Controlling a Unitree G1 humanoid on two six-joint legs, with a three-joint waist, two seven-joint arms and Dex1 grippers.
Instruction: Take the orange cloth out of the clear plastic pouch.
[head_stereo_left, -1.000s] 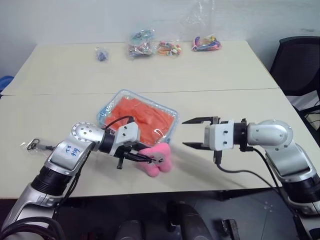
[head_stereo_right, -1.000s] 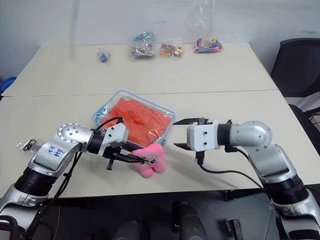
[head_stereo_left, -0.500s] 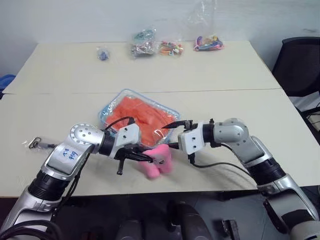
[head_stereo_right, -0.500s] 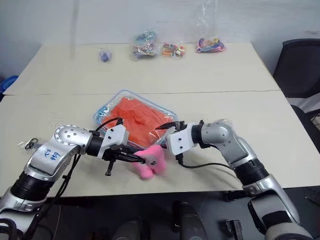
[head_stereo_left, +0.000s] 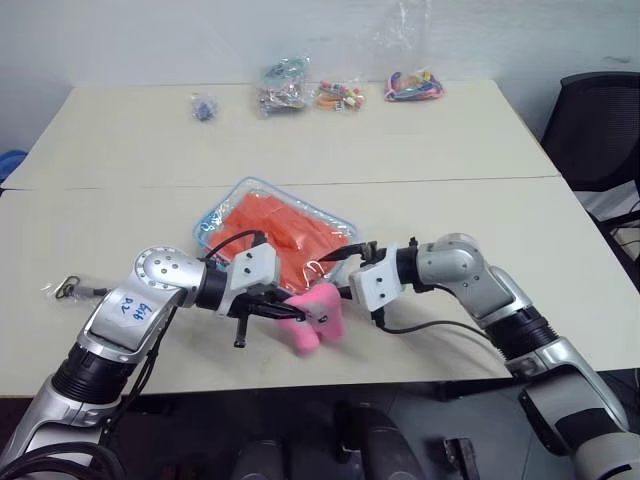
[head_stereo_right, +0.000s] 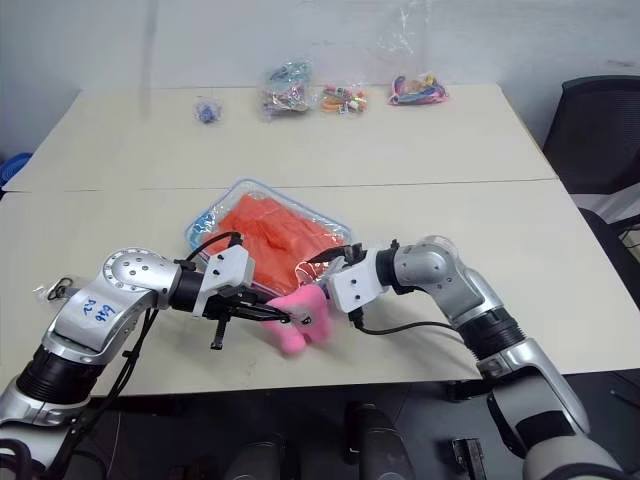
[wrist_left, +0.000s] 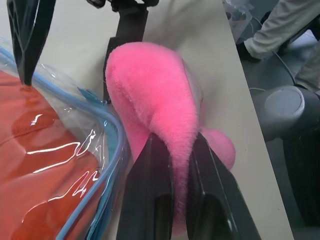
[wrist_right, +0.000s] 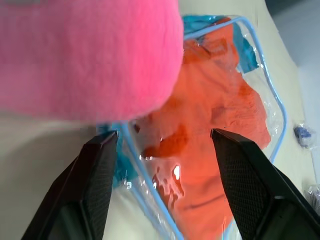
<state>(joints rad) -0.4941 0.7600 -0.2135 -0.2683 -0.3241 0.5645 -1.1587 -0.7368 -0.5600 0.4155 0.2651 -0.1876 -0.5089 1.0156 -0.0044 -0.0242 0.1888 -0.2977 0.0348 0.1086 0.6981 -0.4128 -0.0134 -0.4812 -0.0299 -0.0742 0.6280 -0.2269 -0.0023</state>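
A: What is sitting around the work area?

B: Along the top edge of the table (head_stereo_left: 470, 190), three small clear bags of colourful trinkets (head_stereo_left: 283, 86) are lying in a row at upper centre, with one tiny blue item (head_stereo_left: 204, 107) to their left. One black clip (head_stereo_left: 68, 290) is resting at the left edge, and one dark office chair (head_stereo_left: 600, 125) is standing at upper right.

A: And the task's things?

B: The clear plastic pouch (head_stereo_left: 222, 212) is lying flat at the centre of the frame, with the orange cloth (head_stereo_left: 275, 232) still lying inside it. One pink plush charm (head_stereo_left: 315, 317) is sitting just below the pouch's lower corner, crowding that corner.

A: What are the grippers doing?

B: The left gripper (wrist_left: 171, 155), reaching in from the lower left, is pinching the pink plush charm between nearly closed fingers. The right gripper (wrist_right: 162, 142), coming in from the right, is holding its fingers well apart at the pouch's lower right corner, one on each side of the blue zipper edging, gripping nothing.

A: Anyone nearby?

B: In the left wrist view, a person's trouser leg (wrist_left: 280, 30) is showing beyond the table edge.
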